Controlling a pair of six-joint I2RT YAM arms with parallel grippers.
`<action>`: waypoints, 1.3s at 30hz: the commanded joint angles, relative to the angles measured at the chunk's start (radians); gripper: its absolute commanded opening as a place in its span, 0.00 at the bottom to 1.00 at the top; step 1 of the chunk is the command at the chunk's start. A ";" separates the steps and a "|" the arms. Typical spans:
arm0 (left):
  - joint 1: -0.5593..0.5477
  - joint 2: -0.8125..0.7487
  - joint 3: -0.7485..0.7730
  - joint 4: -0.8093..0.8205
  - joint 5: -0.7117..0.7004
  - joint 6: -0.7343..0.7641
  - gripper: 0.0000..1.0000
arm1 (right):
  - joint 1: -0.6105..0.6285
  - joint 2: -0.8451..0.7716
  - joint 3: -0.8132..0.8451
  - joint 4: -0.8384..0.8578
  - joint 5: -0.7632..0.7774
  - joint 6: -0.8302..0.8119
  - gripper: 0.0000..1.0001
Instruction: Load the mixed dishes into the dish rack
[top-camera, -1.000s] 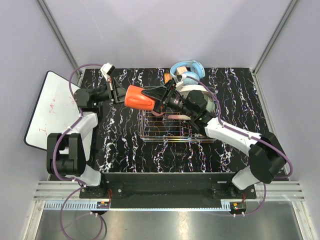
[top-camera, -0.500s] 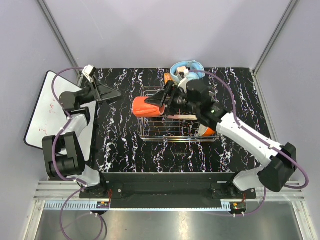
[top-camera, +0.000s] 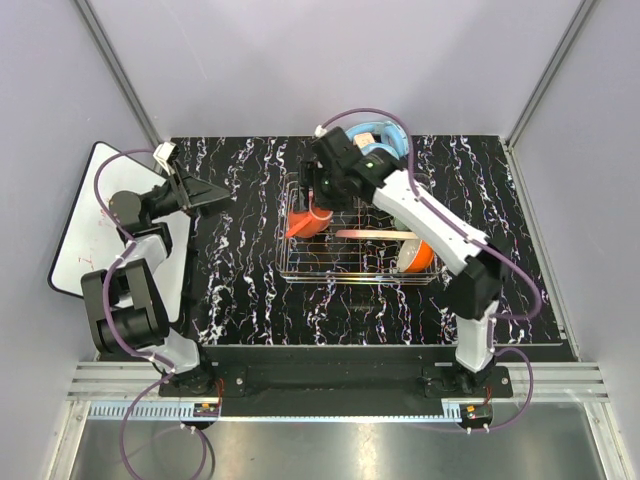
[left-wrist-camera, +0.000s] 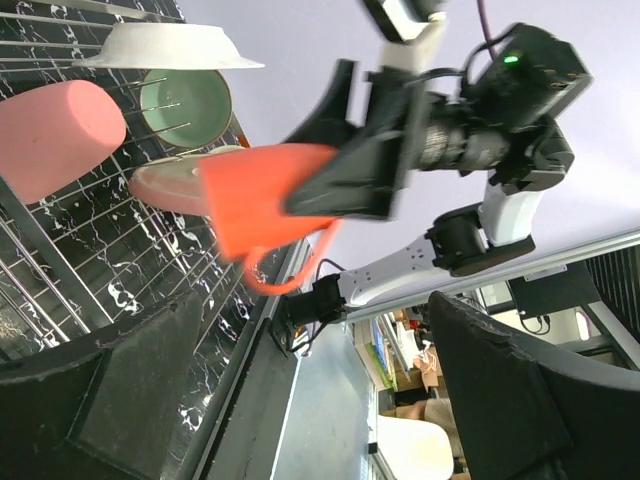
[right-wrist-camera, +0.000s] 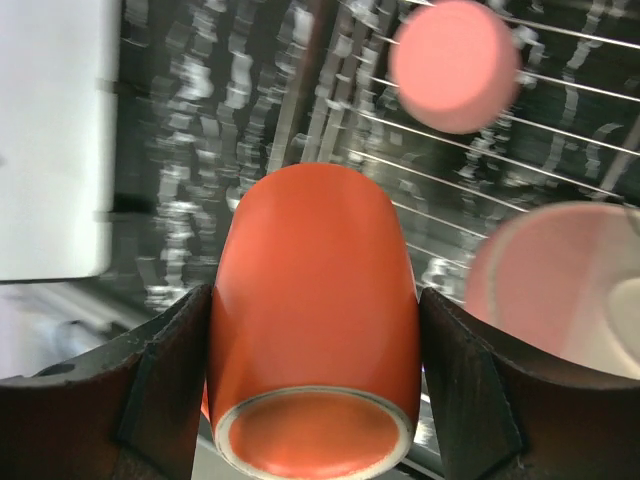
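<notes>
My right gripper (top-camera: 318, 200) is shut on an orange mug (top-camera: 304, 223), its fingers (right-wrist-camera: 165, 380) pressed to both sides of the mug (right-wrist-camera: 315, 330). The mug hangs over the left end of the silver wire dish rack (top-camera: 350, 270). In the rack lie a salmon-pink cup (right-wrist-camera: 455, 65), a pink-and-cream plate (top-camera: 370, 234), a pale green bowl (left-wrist-camera: 185, 105), a white dish (left-wrist-camera: 165, 45) and an orange-outside bowl (top-camera: 418, 257). My left gripper (top-camera: 212, 191) is open and holds nothing, well left of the rack. From the left wrist view the mug (left-wrist-camera: 265, 205) shows its handle pointing down.
Light blue headphones (top-camera: 376, 140) lie behind the rack. A white board with red marks (top-camera: 90, 215) sits off the table's left edge, under my left arm. Black marbled tabletop (top-camera: 250, 290) surrounds the rack.
My left gripper let go of the mug, opened wide and drew back to the left. My right arm swung the mug rightward and lowered it over the rack's left end.
</notes>
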 joint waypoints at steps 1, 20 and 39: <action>0.009 -0.028 0.029 0.384 0.213 -0.044 0.99 | 0.044 0.073 0.214 -0.164 0.157 -0.122 0.00; 0.036 -0.112 -0.083 0.385 0.210 0.025 0.99 | 0.053 0.363 0.319 -0.213 0.199 -0.212 0.00; 0.057 -0.135 -0.131 0.385 0.212 0.055 0.99 | 0.056 0.486 0.308 -0.213 0.179 -0.255 0.00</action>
